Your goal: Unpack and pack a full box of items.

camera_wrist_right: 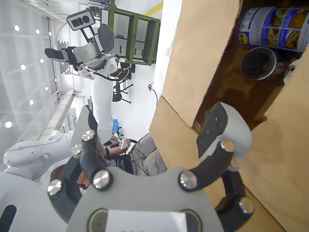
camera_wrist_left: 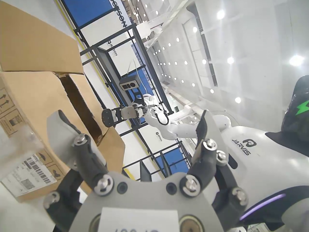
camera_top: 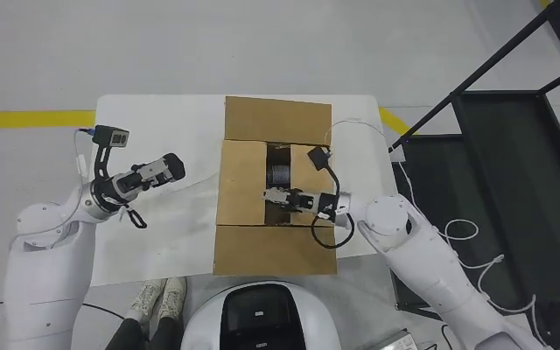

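**Box (camera_top: 241,188) open on the counter (camera_top: 157,249), both end effectors spread wide and empty**

The box sits at the middle of the white counter with two of its cardboard flaps (camera_top: 278,118) folded outward and two inward, leaving a dark opening at its centre. Inside, a can (camera_wrist_right: 272,28) with a blue printed label lies on its side. Just beside it stands a dark cylinder (camera_wrist_right: 258,63) with its open mouth up.

The right end effector (camera_top: 276,196) hangs over the box at the near edge of the opening. Its fingers (camera_wrist_right: 212,129) are spread wide and grip nothing. In its own wrist view, one ribbed pad sits in front of the corner of the opening and the other finger is out past the flap's edge, so the flap corner lies between them. Whether either pad touches the cardboard cannot be told.

The left end effector (camera_top: 168,166) is over the bare counter to the left of the box, apart from it and pointing toward its side wall. Its fingers (camera_wrist_left: 60,124) also stand wide apart with nothing between them.
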You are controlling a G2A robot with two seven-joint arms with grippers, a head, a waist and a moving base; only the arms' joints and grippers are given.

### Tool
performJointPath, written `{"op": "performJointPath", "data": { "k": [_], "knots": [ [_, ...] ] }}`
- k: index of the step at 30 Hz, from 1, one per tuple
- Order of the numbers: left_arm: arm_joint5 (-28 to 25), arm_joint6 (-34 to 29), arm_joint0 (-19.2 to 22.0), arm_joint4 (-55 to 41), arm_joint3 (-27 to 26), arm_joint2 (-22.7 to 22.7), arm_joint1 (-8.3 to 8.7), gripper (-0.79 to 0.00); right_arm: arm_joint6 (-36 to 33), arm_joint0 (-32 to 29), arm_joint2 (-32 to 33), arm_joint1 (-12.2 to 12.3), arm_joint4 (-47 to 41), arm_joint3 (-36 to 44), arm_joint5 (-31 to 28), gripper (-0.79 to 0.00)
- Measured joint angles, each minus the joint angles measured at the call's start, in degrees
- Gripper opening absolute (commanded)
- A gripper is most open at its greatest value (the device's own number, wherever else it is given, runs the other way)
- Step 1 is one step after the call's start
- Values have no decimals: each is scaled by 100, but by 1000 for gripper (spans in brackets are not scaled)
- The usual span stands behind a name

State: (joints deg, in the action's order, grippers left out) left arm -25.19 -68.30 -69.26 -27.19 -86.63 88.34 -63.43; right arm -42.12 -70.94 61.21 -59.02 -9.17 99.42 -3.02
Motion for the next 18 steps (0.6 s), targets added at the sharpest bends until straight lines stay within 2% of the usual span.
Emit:
{"op": "performJointPath", "data": {
  "k": [5,9,12,16,18],
  "knots": [
    [5,224,-154,352,-112,123,48,0,8,546,-681,-177,303,-470,436,0],
    [5,292,-233,424,-136,205,80,0,90,779,-978,-291,250,-739,455,0],
    [10,378,-243,453,-127,248,99,0,-6,845,-1123,-357,58,-727,248,0],
    [70,827,-191,473,-80,327,106,0,-215,954,-1184,-447,-551,-724,-389,0],
    [113,1034,-171,464,-97,354,106,0,-148,1067,-1232,-492,-591,-741,-488,0]
  ]
}}
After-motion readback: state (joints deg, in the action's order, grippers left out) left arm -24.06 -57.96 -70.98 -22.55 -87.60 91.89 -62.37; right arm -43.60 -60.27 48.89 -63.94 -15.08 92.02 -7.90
